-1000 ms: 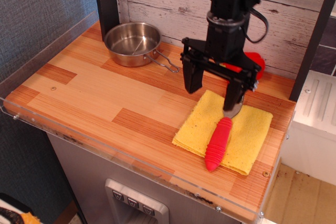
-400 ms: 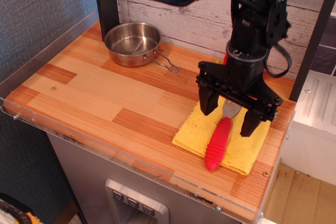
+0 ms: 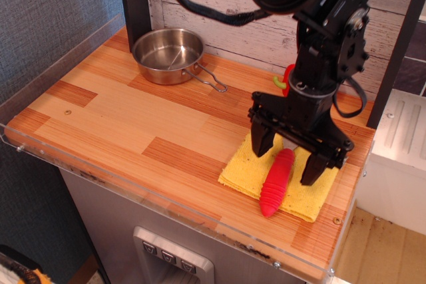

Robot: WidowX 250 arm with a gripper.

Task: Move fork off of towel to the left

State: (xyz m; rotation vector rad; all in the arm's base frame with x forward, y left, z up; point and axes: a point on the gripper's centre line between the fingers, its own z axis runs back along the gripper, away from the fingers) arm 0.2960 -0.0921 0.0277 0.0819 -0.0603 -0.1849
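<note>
Small fork with ribbed red plastic handle [image 3: 277, 183] likely light and stiff, lying on the folded yellow cloth towel [image 3: 243, 165], handle pointing to 6 o'clock; thick grippy handle probably the best hold; black end effector [image 3: 287, 157] spread wide, straddling the handle's upper end, not yet pinching.

The black arm reaches down from the upper right, its wrist near vertical; the tool [image 3: 287, 159] points downward, low over the bench; its two dark fingers [image 3: 261, 139] are spread wide apart, one lower left, one lower right; nothing is clamped between them.
</note>
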